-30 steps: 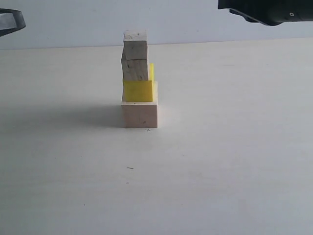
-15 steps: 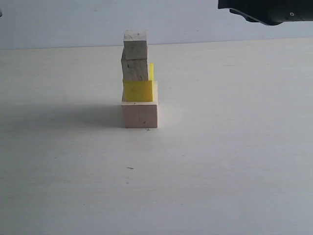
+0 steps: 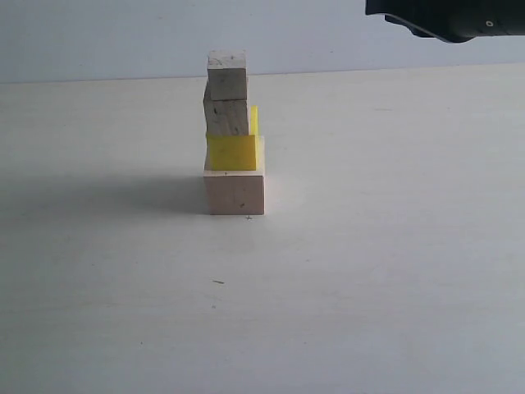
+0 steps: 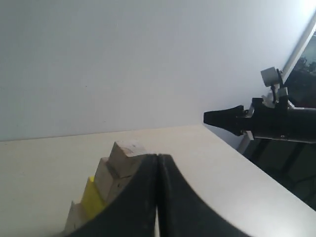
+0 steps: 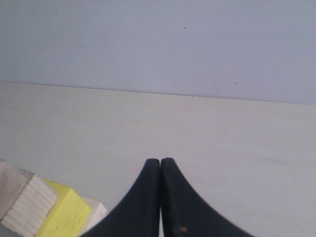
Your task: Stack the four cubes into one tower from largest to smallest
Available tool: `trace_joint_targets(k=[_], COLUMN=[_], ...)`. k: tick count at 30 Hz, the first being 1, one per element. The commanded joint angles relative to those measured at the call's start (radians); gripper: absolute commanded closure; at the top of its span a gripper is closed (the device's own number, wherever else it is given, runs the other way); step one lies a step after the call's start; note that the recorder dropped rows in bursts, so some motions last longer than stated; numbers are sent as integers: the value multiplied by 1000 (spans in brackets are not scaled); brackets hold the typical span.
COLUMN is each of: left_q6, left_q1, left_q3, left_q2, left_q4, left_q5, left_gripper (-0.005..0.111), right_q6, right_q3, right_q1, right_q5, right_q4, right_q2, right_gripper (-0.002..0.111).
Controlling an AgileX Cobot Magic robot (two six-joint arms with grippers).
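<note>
The tower stands in the middle of the table. At the bottom is the large pale wood cube point(image 3: 234, 192), then the yellow cube point(image 3: 232, 152), the medium pale cube point(image 3: 225, 117) and the tiny pale cube point(image 3: 227, 75) on top. No gripper touches it. My left gripper point(image 4: 158, 156) is shut and empty, with the tower's tiny cube point(image 4: 126, 157) and yellow cube point(image 4: 91, 196) showing beside its fingers. My right gripper point(image 5: 160, 160) is also shut and empty, well apart from the yellow cube point(image 5: 61, 215). The left gripper is outside the exterior view.
The pale table point(image 3: 369, 246) spreads around the tower, with a plain wall behind it. Part of the dark right arm point(image 3: 447, 18) hangs at the upper right of the exterior view, high above the table. The left wrist view shows that arm point(image 4: 261, 121) too.
The left gripper, seen at the upper left edge one second ago, has drawn out of the exterior view. The tower and right arm have not moved.
</note>
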Motion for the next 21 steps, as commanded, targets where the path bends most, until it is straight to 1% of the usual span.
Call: trace_joint_targets(k=[1,4,9,18,21], left_q6=[-27,-29,-29,-28,-28], left_q1=[-3,-3,0,0,0], left_q3=[2,2,2,2,2], left_q2=[-61,-117,-209,-305,-311], left_q4=[69,126,149,149,149], left_q5=[-52,-118,-187,-193,-195], left_gripper=[107,107,107,107,107], right_q6=[0,0,0,0,0], right_q3=[5,5,5,5,5], right_q1=[1,1,1,1,1], right_q5=[-2,-2,-2,-2,-2], right_q4=[1,1,1,1,1], right_q2=[-9,-9,-9,-9,-9], right_gripper=[108,108,108,108,108])
